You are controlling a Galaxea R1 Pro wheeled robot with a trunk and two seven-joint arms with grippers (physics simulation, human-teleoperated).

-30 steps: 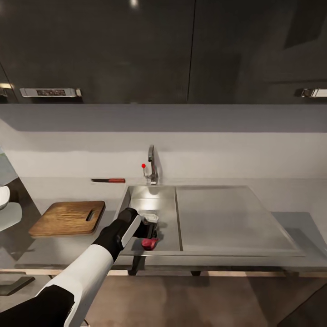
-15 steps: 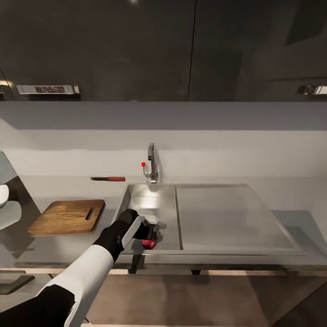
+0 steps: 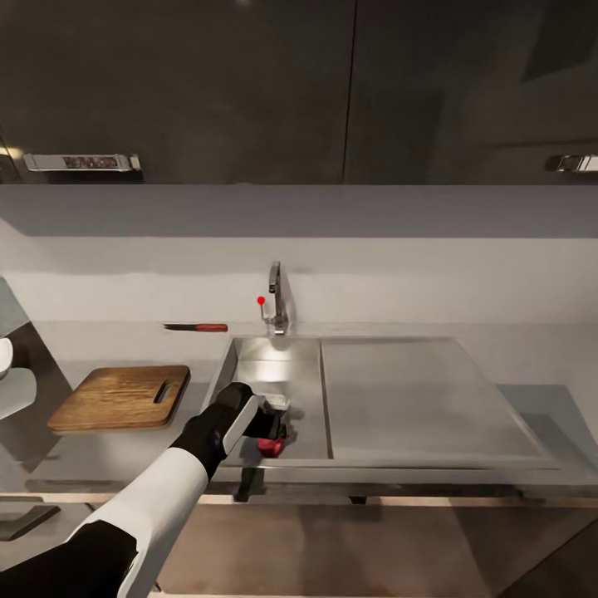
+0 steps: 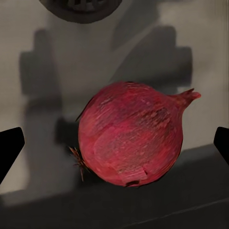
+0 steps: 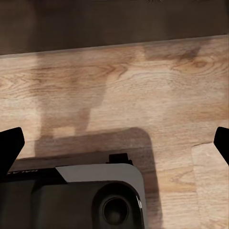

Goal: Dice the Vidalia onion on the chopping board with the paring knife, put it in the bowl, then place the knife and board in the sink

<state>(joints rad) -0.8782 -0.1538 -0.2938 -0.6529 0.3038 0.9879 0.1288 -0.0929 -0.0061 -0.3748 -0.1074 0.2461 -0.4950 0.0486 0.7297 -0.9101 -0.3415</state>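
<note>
A dark red onion (image 3: pixel 272 447) (image 4: pixel 131 133) lies on the sink (image 3: pixel 274 365) floor near its front wall, a short way from the round drain (image 4: pixel 81 5). My left gripper (image 3: pixel 278 432) (image 4: pixel 114 148) reaches down into the basin and stands open, its black fingertips (image 4: pixel 10 148) wide apart on either side of the onion and clear of it. The brown chopping board (image 3: pixel 120 397) rests on the countertop (image 3: pixel 124 453) left of the sink. The paring knife (image 3: pixel 196 327) lies by the backsplash behind it. My right gripper (image 5: pixel 117 143) is open over wooden floor.
A chrome tap (image 3: pixel 277 301) with a red knob stands behind the basin, and the flat draining area (image 3: pixel 415 399) lies to its right. A glossy white shape (image 3: pixel 4 357), cut off at the left edge, looks like the bowl. Black upper cabinets (image 3: pixel 249 83) hang above.
The head view has shifted slightly. My left gripper stays open over the onion in the sink, with almost no movement.
</note>
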